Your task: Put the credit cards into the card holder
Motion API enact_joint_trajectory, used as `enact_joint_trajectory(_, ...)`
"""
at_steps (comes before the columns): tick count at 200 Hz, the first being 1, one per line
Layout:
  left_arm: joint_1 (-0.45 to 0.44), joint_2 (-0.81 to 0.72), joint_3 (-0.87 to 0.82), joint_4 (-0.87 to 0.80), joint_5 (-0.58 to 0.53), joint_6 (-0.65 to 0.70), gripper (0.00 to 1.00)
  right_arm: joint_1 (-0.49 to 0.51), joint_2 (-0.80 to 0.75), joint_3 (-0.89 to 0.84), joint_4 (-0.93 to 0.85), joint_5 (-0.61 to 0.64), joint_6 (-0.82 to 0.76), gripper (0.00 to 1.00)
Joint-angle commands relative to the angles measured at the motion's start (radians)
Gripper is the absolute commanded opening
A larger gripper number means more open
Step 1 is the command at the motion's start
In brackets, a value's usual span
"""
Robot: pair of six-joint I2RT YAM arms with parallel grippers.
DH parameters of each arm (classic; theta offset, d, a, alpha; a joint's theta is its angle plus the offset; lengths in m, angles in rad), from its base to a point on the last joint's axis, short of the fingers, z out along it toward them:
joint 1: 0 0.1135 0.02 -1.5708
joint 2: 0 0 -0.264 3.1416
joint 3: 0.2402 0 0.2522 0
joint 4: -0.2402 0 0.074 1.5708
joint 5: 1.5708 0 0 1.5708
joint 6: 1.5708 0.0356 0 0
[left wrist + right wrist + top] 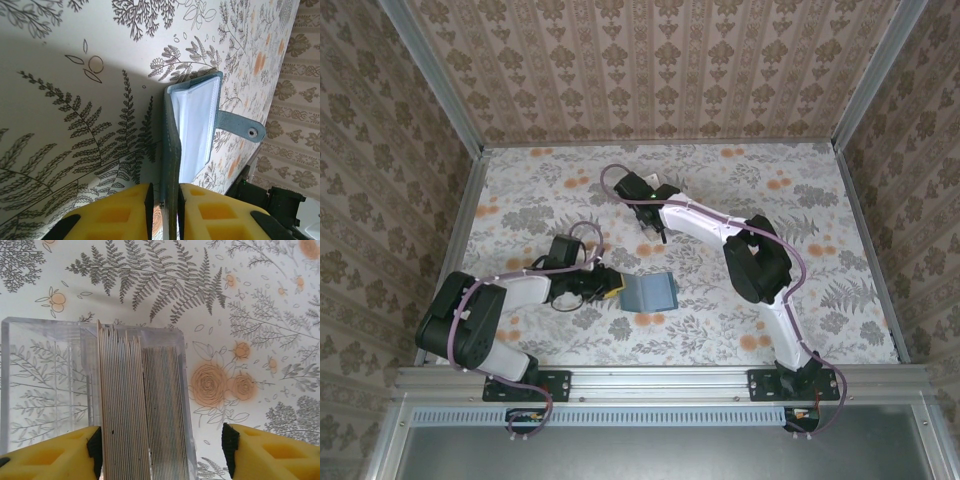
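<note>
"The left gripper (164,200) is pinched shut on the card holder (172,150), standing it open on the table (75,125). Its pockets (197,125) look empty, I think."

"And the right gripper (162,447) gapes wide, empty, astride the credit cards (135,405) packed in that clear box (45,375). So tightly packed, it could pinch several at once."

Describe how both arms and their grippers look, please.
The left arm and right arm have white links, black joints and a purple cable alongside. The left gripper and right gripper have yellow fingers with black pads.
</note>
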Motion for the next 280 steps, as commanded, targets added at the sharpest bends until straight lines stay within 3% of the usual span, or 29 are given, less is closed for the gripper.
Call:
enact_joint_trajectory(1, -0.006, 0.015, 0.012, -0.014, -0.010, 0.014, 0.22, 0.001, -0.038, 0.030, -0.033, 0.085, -0.049, 0.63)
enact_joint_trajectory(36, -0.021, 0.037, 0.022, -0.006, -0.006, 0.011, 0.22, 0.003, -0.031, 0.029, -0.028, 0.087, -0.092, 0.42)
enact_joint_trajectory(85, -0.049, 0.049, 0.021, 0.013, -0.010, 0.003, 0.22, 0.004, -0.031, 0.029, -0.026, 0.078, -0.119, 0.24)
enact_joint_trajectory(121, -0.053, 0.064, 0.023, 0.018, -0.004, 0.003, 0.22, 0.003, -0.033, 0.029, -0.029, 0.041, -0.127, 0.06)
enact_joint_trajectory(176, -0.055, 0.071, 0.044, -0.001, -0.006, 0.022, 0.21, 0.008, -0.115, 0.021, -0.052, -0.024, -0.107, 0.00)
enact_joint_trajectory(185, -0.054, 0.075, 0.054, -0.014, -0.009, 0.036, 0.24, 0.006, -0.138, 0.015, -0.059, -0.045, -0.101, 0.00)
enact_joint_trajectory(213, -0.055, 0.084, 0.082, -0.044, -0.016, 0.058, 0.32, -0.022, -0.229, -0.035, -0.069, -0.227, -0.044, 0.00)
enact_joint_trajectory(237, -0.044, 0.062, 0.095, -0.099, -0.043, 0.090, 0.37, -0.054, -0.350, -0.174, -0.001, -0.385, 0.014, 0.00)
enact_joint_trajectory(263, -0.032, 0.037, 0.095, -0.151, -0.064, 0.106, 0.40, -0.114, -0.505, -0.391, 0.137, -0.703, 0.103, 0.00)
enact_joint_trajectory(280, -0.028, 0.024, 0.090, -0.167, -0.069, 0.113, 0.48, -0.132, -0.600, -0.529, 0.252, -0.882, 0.165, 0.00)
